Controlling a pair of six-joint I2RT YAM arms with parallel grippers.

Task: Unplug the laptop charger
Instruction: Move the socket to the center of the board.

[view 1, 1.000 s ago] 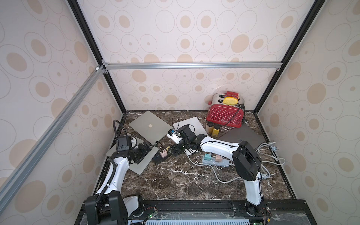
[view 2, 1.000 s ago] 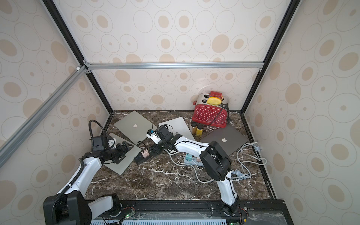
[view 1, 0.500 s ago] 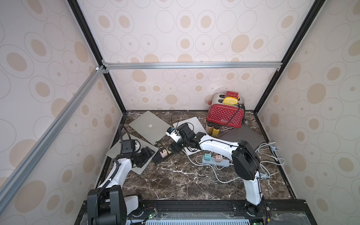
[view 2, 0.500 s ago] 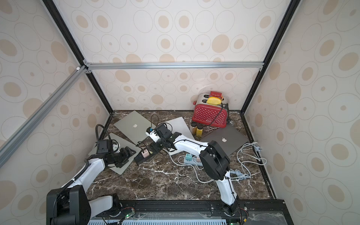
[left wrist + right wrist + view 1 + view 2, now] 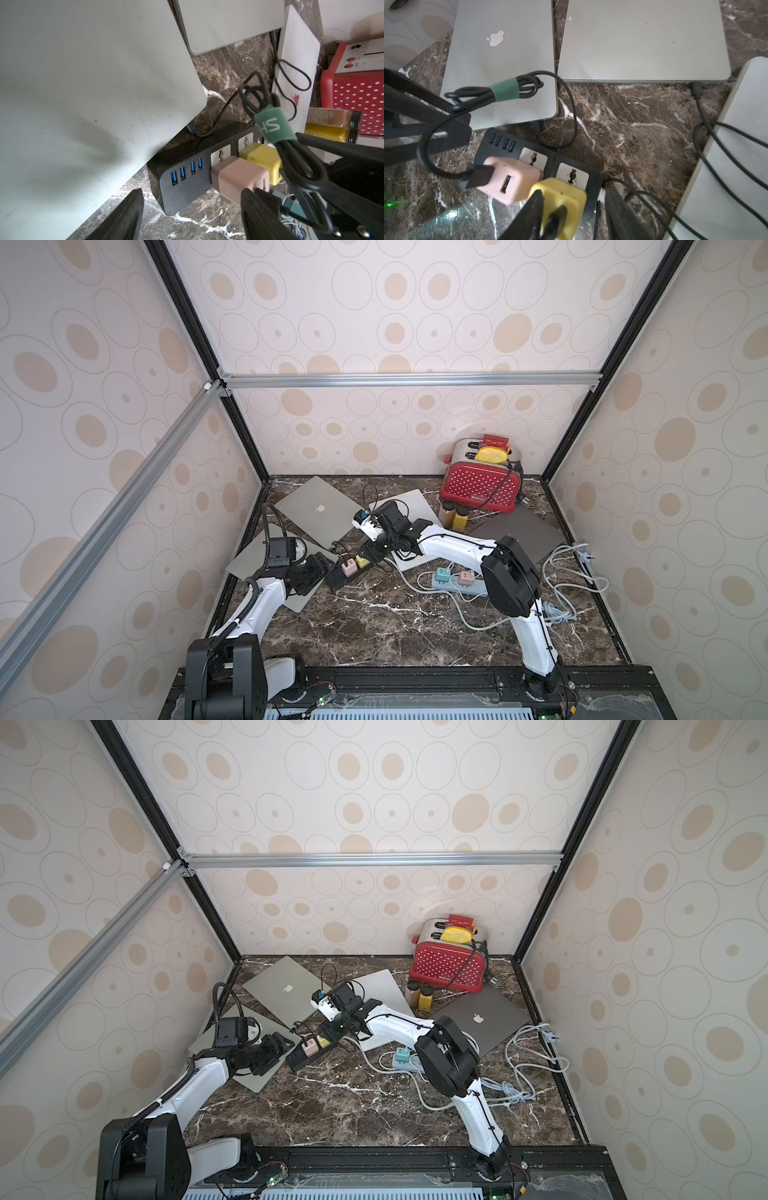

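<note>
- On the black power strip (image 5: 182,187), the yellow charger (image 5: 562,199) is straddled by the right gripper (image 5: 574,192), jaws still apart.
- The strip should be pinned by the left gripper (image 5: 192,191), jaws likewise apart, before the charger is clamped and pulled straight out.

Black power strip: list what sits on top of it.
A pink adapter and a yellow adapter are plugged in on top, beside two free sockets. The sockets under those adapters are covered.

Robot test booth, aluminium frame (image 5: 374,379), patterned wall panels (image 5: 374,302), marble-look tabletop (image 5: 374,626) staged with laptops (image 5: 316,506), toaster (image 5: 482,485), power strips (image 5: 457,587)
</note>
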